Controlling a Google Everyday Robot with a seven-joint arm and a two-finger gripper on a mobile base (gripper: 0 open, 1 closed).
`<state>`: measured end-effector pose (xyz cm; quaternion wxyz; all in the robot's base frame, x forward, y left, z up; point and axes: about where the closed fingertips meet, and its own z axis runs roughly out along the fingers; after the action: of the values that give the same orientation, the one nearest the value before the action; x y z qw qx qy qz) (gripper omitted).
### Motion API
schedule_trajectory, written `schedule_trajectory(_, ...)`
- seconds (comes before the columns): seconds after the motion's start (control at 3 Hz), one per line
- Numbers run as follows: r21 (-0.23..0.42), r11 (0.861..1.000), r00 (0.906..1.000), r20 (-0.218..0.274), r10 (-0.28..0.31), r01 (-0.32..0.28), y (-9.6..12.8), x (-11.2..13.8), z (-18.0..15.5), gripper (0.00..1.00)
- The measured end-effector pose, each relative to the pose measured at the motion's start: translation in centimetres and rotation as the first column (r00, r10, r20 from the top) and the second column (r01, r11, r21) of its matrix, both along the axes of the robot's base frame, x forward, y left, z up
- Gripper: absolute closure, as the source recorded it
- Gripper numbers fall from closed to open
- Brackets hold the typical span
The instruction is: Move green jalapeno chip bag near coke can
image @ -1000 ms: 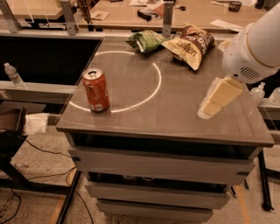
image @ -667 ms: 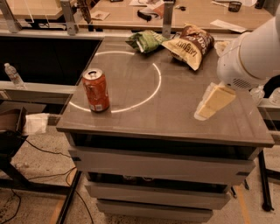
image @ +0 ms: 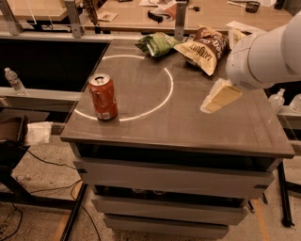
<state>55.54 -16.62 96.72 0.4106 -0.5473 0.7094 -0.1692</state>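
Observation:
The green jalapeno chip bag (image: 157, 43) lies crinkled at the far edge of the dark table (image: 188, 127), left of a brown and tan chip bag (image: 204, 47). The coke can (image: 102, 96) stands upright near the table's front left, on the line of a white circle. My gripper (image: 220, 97), a pale tan piece on the white arm (image: 265, 56), hangs over the right side of the table. It is well apart from both the green bag and the can, and nothing shows in it.
A wooden desk (image: 141, 14) with clutter runs behind the table. A water bottle (image: 14, 81) stands on a ledge at the left, and another bottle (image: 278, 99) is at the right. Drawers sit under the table top; cables lie on the floor at left.
My arm and gripper have moved a little to the left and toward the back of the table. The can and both bags have not moved.

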Motion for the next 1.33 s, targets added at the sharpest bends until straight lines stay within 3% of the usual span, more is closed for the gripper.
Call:
schedule_trajectory(0.67, 0.028, 1.0, 1.0, -0.004, -0.005, 0.005, 0.2, 0.2, 0.2, 0.0)
schedule_trajectory(1.0, 0.047, 0.998, 0.9991, 0.017, -0.04, 0.039, 0.4, 2.7, -0.9, 0.0)
schedule_trajectory(1.33, 0.053, 0.992, 0.9895, 0.078, -0.122, 0.118, -1.2, 6.5, -1.1, 0.0)
